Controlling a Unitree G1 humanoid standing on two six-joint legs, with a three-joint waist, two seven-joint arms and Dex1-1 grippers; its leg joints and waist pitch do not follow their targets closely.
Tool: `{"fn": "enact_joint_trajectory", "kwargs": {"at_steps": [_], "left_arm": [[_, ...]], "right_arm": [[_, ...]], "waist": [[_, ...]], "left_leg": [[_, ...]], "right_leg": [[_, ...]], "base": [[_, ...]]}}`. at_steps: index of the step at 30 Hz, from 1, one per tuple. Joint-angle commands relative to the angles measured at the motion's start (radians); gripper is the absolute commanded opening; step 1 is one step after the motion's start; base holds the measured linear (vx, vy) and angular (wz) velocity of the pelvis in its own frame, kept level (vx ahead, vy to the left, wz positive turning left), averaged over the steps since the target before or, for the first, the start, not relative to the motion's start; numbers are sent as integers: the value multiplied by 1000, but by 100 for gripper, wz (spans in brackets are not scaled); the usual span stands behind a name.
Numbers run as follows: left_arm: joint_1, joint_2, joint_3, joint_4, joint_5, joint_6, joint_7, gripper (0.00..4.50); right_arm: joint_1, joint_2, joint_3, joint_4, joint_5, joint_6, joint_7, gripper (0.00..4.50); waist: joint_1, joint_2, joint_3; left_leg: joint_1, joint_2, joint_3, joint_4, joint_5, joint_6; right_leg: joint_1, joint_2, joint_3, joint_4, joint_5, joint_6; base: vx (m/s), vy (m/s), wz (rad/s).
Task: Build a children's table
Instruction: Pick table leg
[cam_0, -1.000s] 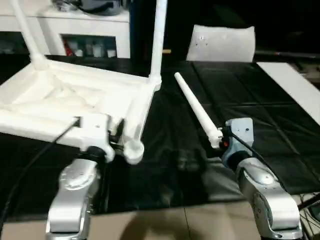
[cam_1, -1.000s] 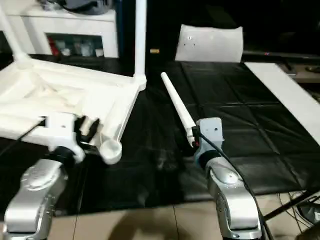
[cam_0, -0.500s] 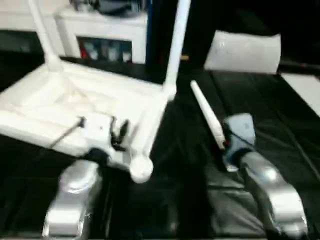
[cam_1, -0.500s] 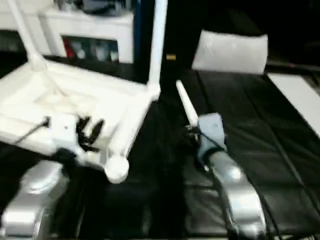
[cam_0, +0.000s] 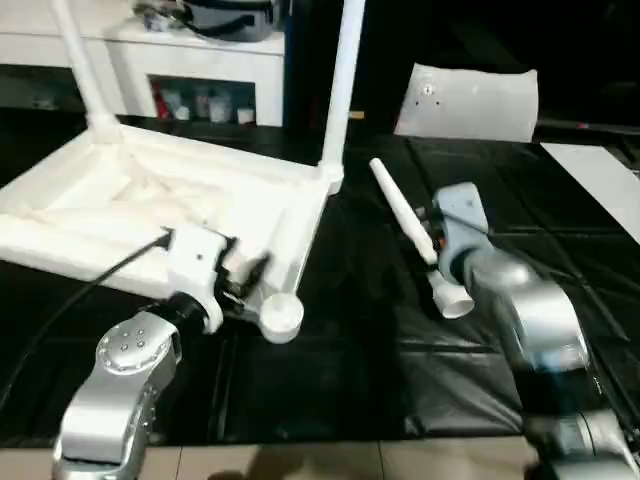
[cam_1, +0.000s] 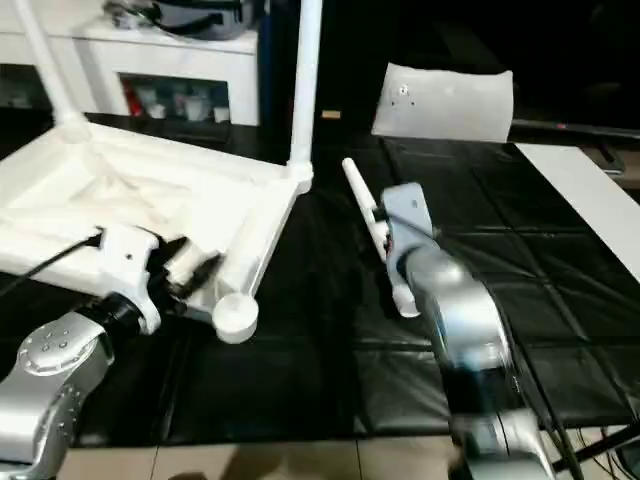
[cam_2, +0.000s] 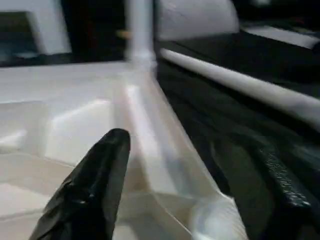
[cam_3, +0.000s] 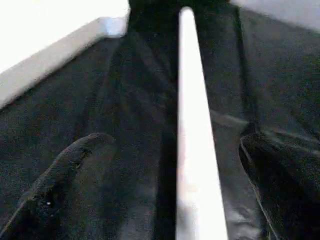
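Lying still: loose leg (cam_0: 412, 232)

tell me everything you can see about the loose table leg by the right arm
The loose leg is a long, round, tapered white rod of smooth plastic look, its wider end toward the robot. It lies on the black table, its thin tip pointing away. The right claw has a black finger on each side of it; whether they press it is unclear. It is not joined to the upturned tabletop.
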Motion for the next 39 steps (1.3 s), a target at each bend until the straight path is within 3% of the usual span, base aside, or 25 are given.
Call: {"fn": "enact_joint_trajectory", "kwargs": {"at_steps": [1,2,3,5,6,7,9,10,11,13,14,15,16,20,23,25,26,31,39], "left_arm": [[-17,14,-11,-38,-23,27,-38,347],[-23,42,-13,-57,-56,58,-75,347],[-26,63,-14,-72,-86,83,-102,347],[-29,78,-14,-84,-109,103,-124,347],[-28,86,-14,-91,-123,115,-138,347],[-23,103,-19,-111,-149,137,-165,347],[-15,125,-27,-134,-177,166,-192,347],[-14,131,-31,-140,-181,172,-197,347],[-12,139,-36,-147,-186,180,-204,347],[-10,145,-40,-155,-195,191,-211,347],[-10,147,-40,-156,-200,194,-211,354],[-12,148,-42,-157,-203,196,-207,356],[-13,149,-43,-157,-204,198,-204,356],[-15,154,-41,-157,-214,208,-202,356],[-19,164,-42,-158,-223,215,-202,356],[-24,168,-45,-149,-221,211,-205,356],[-27,170,-48,-144,-221,210,-205,356],[-34,177,-55,-137,-229,209,-205,356],[-30,190,-57,-139,-234,213,-204,356]], "right_arm": [[-29,-12,-21,66,-6,-26,2,450],[-79,-16,-26,163,0,-57,17,450],[-117,-20,-25,243,3,-77,35,450],[-148,-24,-22,311,1,-94,49,450],[-165,-25,-22,351,-1,-106,53,450],[-196,-29,-14,430,-15,-138,54,450],[-228,-30,-12,515,-22,-164,49,450],[-235,-29,-11,535,-24,-168,50,450],[-245,-29,-9,563,-26,-174,51,450],[-261,-22,-27,610,-12,-169,51,450],[-269,-19,-33,633,-7,-172,52,432],[-283,-17,-43,668,-3,-179,46,421],[-292,-17,-48,692,-1,-185,42,421],[-329,-14,-62,771,4,-164,29,379],[-353,-16,-73,813,8,-168,30,358],[-364,-18,-79,832,12,-165,37,339],[-373,-20,-83,849,13,-166,39,330],[-401,-26,-94,910,22,-157,58,285],[-406,-26,-97,938,18,-151,69,233]], "waist": [[3,17,-40],[3,16,-42],[0,15,-47],[3,17,-60],[3,19,-61],[3,20,-61],[6,16,-68],[4,11,-65],[6,15,-63],[7,12,-60],[7,12,-58],[6,3,-58],[7,7,-58],[5,8,-54],[6,8,-56],[7,17,-58],[6,13,-59],[7,14,-63],[7,13,-59]], "left_leg": [[16,51,-3,-75,-241,-56],[15,51,-2,-74,-231,-54],[4,46,-1,-75,-205,-51],[-3,46,3,-66,-132,-46],[-8,44,6,-63,-86,-43],[-10,44,9,-62,-75,-38],[-13,42,12,-56,-41,-29],[-16,42,16,-56,-31,-19],[-16,44,18,-57,-41,-19],[-14,46,21,-58,-73,-21],[-14,46,23,-59,-91,-25],[-14,47,25,-60,-97,-25],[-12,48,24,-60,-109,-27],[-11,49,28,-61,-142,-41],[-12,49,29,-60,-132,-44],[-12,49,29,-59,-120,-45],[-14,48,29,-58,-111,-43],[-17,48,31,-55,-79,-33],[-14,50,33,-57,-111,-41]], "right_leg": [[-6,-108,61,-108,-226,-137],[-6,-109,60,-103,-203,-146],[3,-107,55,-95,-168,-159],[7,-103,55,-82,-50,-165],[2,-95,54,-71,61,-175],[3,-94,54,-69,114,-177],[5,-92,54,-62,176,-186],[3,-89,54,-62,200,-191],[1,-91,54,-62,185,-192],[0,-93,56,-66,136,-189],[-1,-94,57,-69,101,-185],[-1,-94,58,-72,87,-182],[-2,-96,59,-71,54,-181],[-10,-95,61,-78,-29,-167],[-11,-93,61,-77,-20,-164],[-12,-92,61,-73,15,-164],[-10,-90,61,-71,36,-166],[-7,-90,60,-65,107,-179],[-12,-89,61,-69,55,-177]], "base": [[0,0,0],[0,0,0],[0,0,0],[0,0,0],[0,0,0],[0,0,0],[0,0,0],[0,0,0],[0,0,0],[0,0,0],[0,0,0],[0,0,0],[0,0,0],[0,0,0],[0,0,0],[0,0,0],[0,0,0],[0,0,0],[0,0,0]]}}
